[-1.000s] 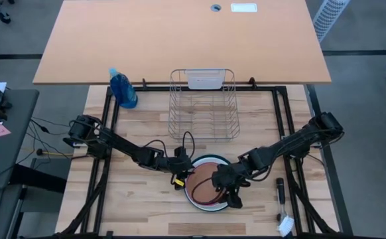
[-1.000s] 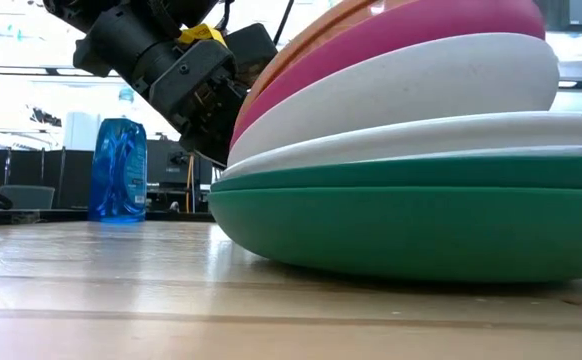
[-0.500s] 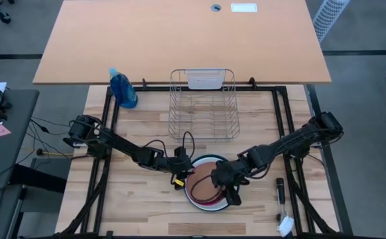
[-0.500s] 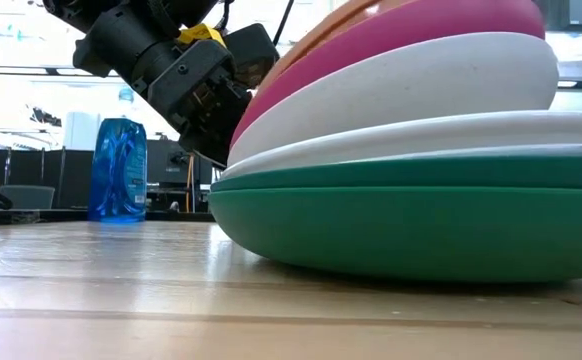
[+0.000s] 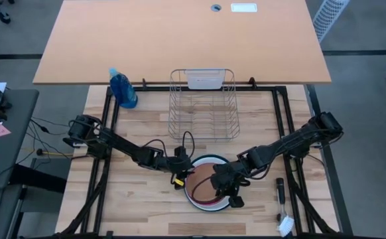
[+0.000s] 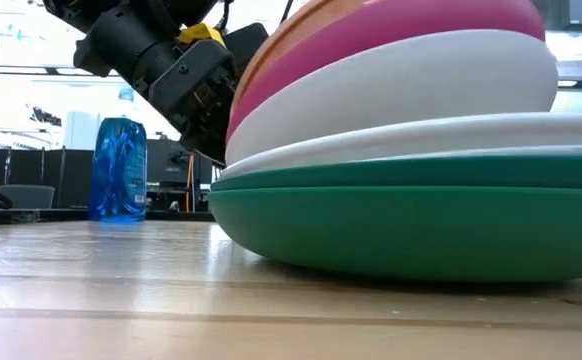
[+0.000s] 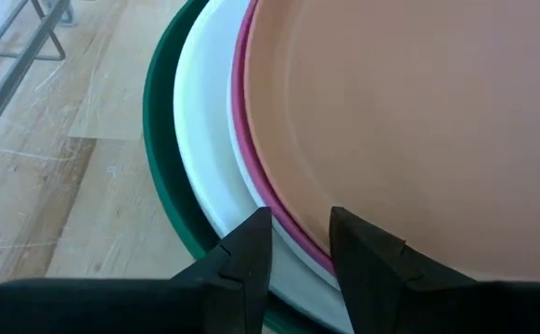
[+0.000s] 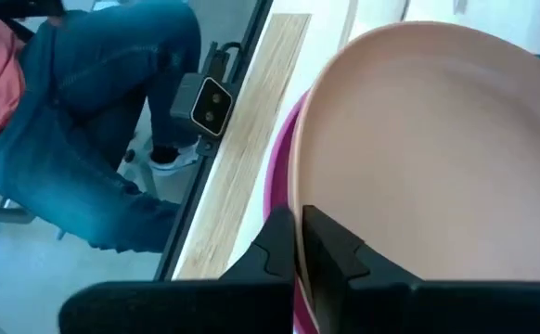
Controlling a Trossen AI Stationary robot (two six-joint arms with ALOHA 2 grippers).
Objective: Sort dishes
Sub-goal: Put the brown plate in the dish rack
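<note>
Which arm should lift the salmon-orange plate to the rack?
Right, probably: the right gripper is shut on the salmon-orange plate rim, while the left gripper straddles the stack's edge, open.

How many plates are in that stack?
5, stacked on the table: green plate at the bottom, then two white plates, a pink plate, and the orange plate on top. More could be hidden.

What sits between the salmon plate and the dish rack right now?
Nothing visible: bare table lies between the salmon-orange plate atop the stack and the wire dish rack. The right gripper clamps its rim; the left gripper straddles the rims opposite.
</note>
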